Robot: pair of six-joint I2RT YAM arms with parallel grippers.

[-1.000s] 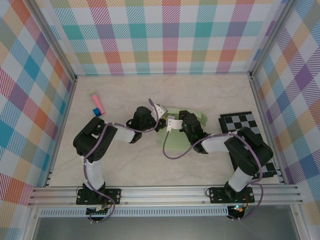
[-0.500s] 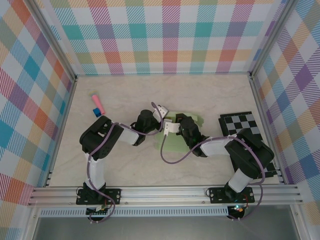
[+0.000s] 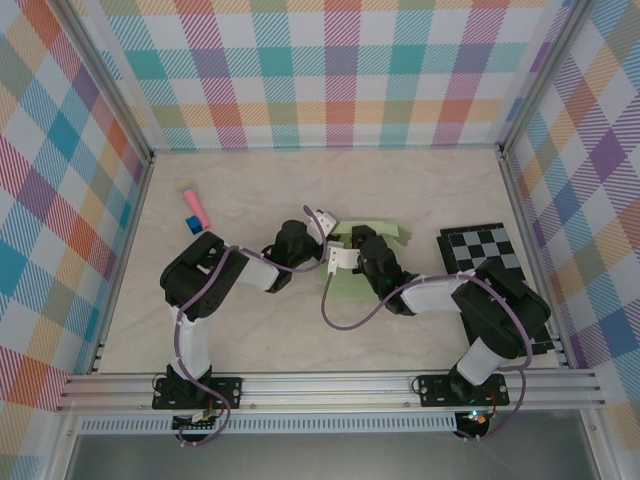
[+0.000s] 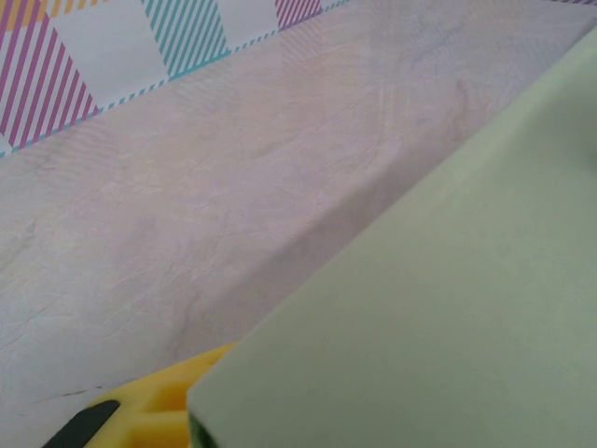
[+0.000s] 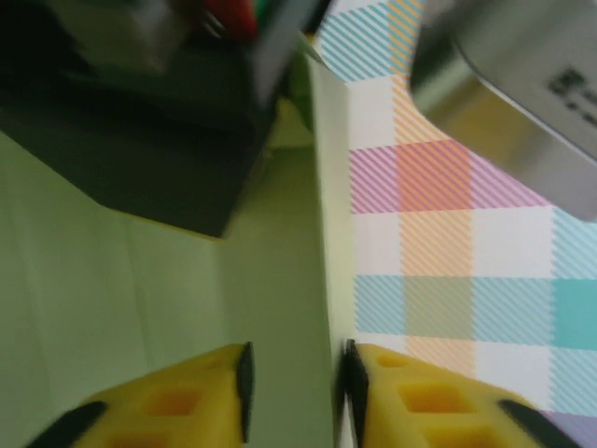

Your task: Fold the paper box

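The box is lying mid-table, seemingly only partly folded: one flap is standing up and the rest is looking flat. The right gripper is straddling that flap, fingers slightly apart. The left gripper is meeting the box's far-left edge, and I cannot tell how its fingers are standing. Bare table is lying open near and far, with the board to the right and the stick far left sitting well apart.

The left arm and right arm bend inward, wrists nearly meeting. The left gripper points right and away, one yellow finger visible. The right gripper points left, its yellow fingers parted by a narrow gap.
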